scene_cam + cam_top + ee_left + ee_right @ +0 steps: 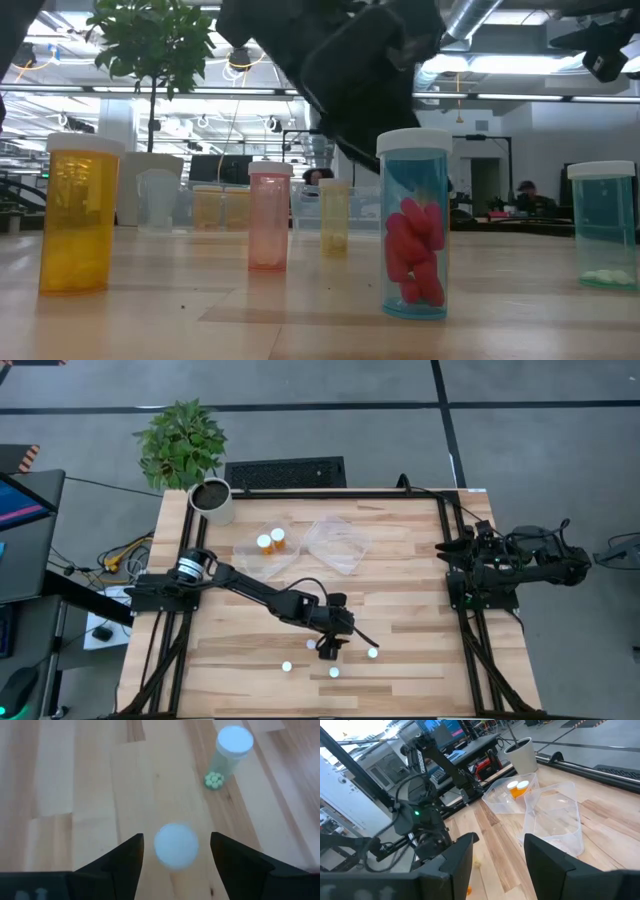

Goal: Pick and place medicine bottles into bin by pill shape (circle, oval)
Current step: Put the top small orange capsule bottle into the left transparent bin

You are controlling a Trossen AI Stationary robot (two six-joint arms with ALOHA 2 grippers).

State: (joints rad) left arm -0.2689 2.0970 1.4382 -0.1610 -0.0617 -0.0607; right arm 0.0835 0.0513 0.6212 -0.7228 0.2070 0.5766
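Observation:
My left gripper [176, 855] is open, one finger on either side of a standing medicine bottle's white cap [176, 846], with a gap on both sides. In the high view this gripper [326, 651] is low over the table's near middle. In the low view it [370, 90] hangs just above a teal bottle of pink oval pills [415, 225]. A teal bottle with green round pills [227, 755] stands farther on. Two orange bottles [271, 540] stand in the left clear bin [250, 560]. My right gripper [492, 855] waits open at the table's right edge.
Other capped bottles stand near the front edge [287, 667] [334, 672] [372, 653]; a yellow [80, 215] and a pink one [268, 215] show in the low view. A second clear bin [338, 543] sits beside the first. A white plant pot [212, 500] stands at the far left corner.

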